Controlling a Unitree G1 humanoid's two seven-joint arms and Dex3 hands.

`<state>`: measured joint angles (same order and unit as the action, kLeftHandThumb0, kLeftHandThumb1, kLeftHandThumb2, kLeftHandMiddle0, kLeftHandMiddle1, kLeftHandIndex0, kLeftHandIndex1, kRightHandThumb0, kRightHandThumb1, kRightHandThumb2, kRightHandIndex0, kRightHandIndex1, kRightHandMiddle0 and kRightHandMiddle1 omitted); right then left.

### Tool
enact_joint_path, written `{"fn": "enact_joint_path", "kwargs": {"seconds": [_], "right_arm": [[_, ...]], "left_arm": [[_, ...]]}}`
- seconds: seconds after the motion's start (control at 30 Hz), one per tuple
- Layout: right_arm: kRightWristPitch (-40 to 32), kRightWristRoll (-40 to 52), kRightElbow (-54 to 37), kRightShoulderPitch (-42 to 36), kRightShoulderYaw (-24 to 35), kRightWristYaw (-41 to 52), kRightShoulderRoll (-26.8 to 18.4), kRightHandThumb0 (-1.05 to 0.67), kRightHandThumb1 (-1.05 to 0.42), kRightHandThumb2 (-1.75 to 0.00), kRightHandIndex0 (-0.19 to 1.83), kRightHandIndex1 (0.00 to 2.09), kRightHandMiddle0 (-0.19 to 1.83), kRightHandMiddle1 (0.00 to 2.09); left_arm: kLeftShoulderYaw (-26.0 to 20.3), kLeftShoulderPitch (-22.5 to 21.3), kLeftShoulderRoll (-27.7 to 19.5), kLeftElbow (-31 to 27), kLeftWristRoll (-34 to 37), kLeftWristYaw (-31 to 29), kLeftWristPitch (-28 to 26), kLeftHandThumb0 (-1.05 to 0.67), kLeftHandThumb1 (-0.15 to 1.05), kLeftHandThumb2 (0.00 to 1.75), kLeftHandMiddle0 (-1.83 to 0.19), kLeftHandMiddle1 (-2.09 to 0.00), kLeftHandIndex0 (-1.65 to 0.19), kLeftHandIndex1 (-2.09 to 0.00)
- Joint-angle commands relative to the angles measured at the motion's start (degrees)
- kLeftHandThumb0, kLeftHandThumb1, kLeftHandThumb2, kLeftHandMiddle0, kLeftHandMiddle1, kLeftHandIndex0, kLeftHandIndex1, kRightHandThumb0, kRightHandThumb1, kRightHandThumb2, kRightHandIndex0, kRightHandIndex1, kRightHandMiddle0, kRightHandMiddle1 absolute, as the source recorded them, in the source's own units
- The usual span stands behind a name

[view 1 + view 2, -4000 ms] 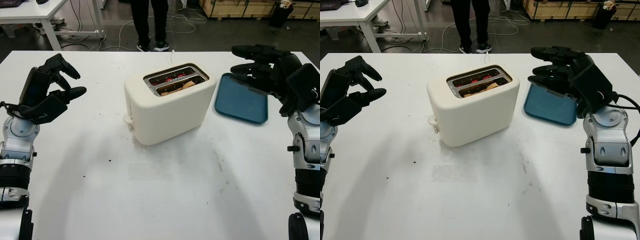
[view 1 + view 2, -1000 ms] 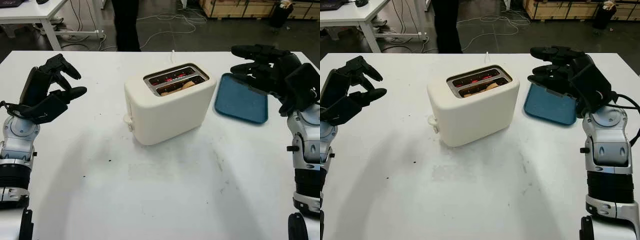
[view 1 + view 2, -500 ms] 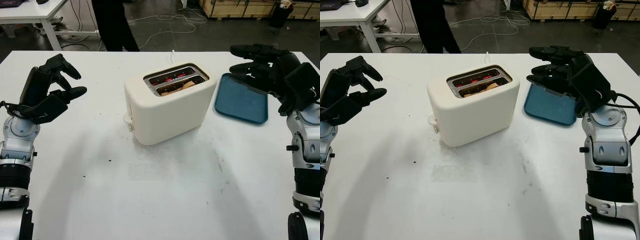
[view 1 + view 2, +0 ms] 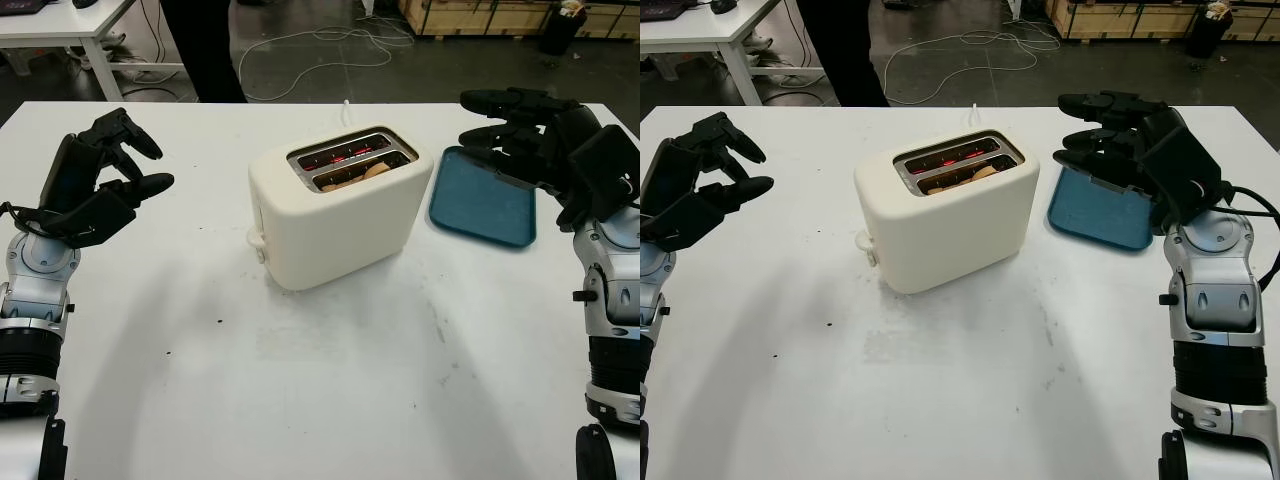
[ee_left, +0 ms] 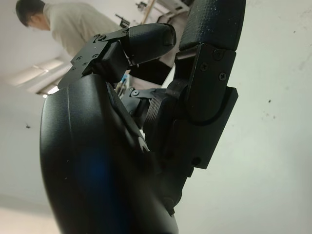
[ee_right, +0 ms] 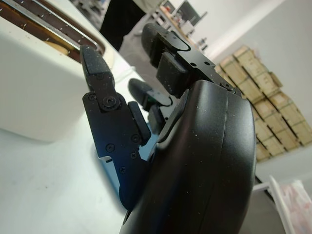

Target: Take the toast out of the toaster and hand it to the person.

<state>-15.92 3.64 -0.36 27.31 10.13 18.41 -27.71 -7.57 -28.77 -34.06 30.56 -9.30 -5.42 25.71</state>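
Note:
A cream two-slot toaster (image 4: 335,215) stands mid-table, its far slot glowing red inside. A slice of toast (image 4: 362,174) sits low in the near slot, only its top edge showing. My left hand (image 4: 110,180) hangs nearly closed above the table's left side, well clear of the toaster. My right hand (image 4: 520,135) is open above the table's right side, over the far end of the blue tray, its fingers pointing toward the toaster. A person (image 4: 205,45) in dark trousers stands beyond the table's far edge, to the left of the toaster.
A blue tray (image 4: 483,208) lies to the right of the toaster. The toaster's cord (image 4: 345,108) runs off the far edge. Cables lie on the floor behind, with another white table (image 4: 70,25) at the far left and wooden crates (image 4: 480,15) at the back right.
The person behind the table has stepped further left along the far edge. My right hand has stayed in place. The toaster, toast and left hand have stayed put.

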Motion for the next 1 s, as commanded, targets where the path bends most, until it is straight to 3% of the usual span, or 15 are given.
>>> {"fn": "enact_joint_path", "kwargs": {"seconds": [0.0, 0.97], "right_arm": [[-0.77, -0.04, -0.99, 0.29, 0.1, -0.36, -0.49, -0.37, -0.77, 0.0, 0.53, 0.68, 0.78, 0.0], [-0.99, 0.1, -1.35, 0.44, -0.29, -0.61, -0.22, -0.38, -0.77, 0.0, 0.51, 0.65, 0.76, 0.0]], "left_arm": [[0.1, -0.35, 0.3, -0.36, 0.39, -0.1, 0.03, -1.05, 0.92, 0.19, -0.68, -1.56, -0.49, -1.53], [0.41, -0.29, 0.41, -1.29, 0.18, -0.53, -1.25, -1.05, 0.92, 0.2, -0.48, -1.59, -0.32, -1.58]]}}
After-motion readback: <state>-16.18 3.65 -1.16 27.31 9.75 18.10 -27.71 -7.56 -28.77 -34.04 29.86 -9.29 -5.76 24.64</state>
